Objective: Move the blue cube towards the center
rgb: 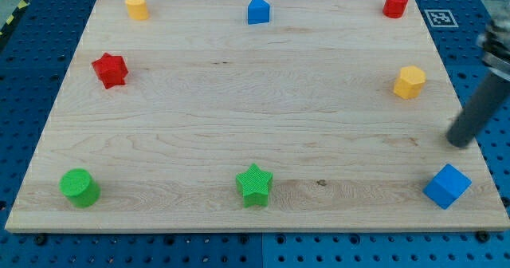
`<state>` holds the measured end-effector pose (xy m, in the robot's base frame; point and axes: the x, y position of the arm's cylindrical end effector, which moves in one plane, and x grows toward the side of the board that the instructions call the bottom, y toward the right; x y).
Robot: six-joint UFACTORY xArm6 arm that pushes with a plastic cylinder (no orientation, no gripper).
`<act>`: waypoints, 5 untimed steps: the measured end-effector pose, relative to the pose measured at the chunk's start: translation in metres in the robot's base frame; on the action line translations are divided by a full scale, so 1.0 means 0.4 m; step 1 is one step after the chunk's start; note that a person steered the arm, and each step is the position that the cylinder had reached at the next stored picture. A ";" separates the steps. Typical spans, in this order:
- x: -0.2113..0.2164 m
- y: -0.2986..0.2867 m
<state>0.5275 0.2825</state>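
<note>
The blue cube sits near the wooden board's bottom right corner. My tip is at the board's right edge, just above the blue cube in the view and slightly to its right, with a small gap between them. The dark rod rises from the tip toward the view's upper right.
A yellow hexagonal block is at the right, a red cylinder top right, a blue triangular block top centre, a yellow block top left, a red star left, a green cylinder bottom left, a green star bottom centre.
</note>
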 end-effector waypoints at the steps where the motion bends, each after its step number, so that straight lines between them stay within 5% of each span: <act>1: 0.147 0.034; 2: 0.224 0.025; 5: 0.212 -0.091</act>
<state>0.6125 0.2463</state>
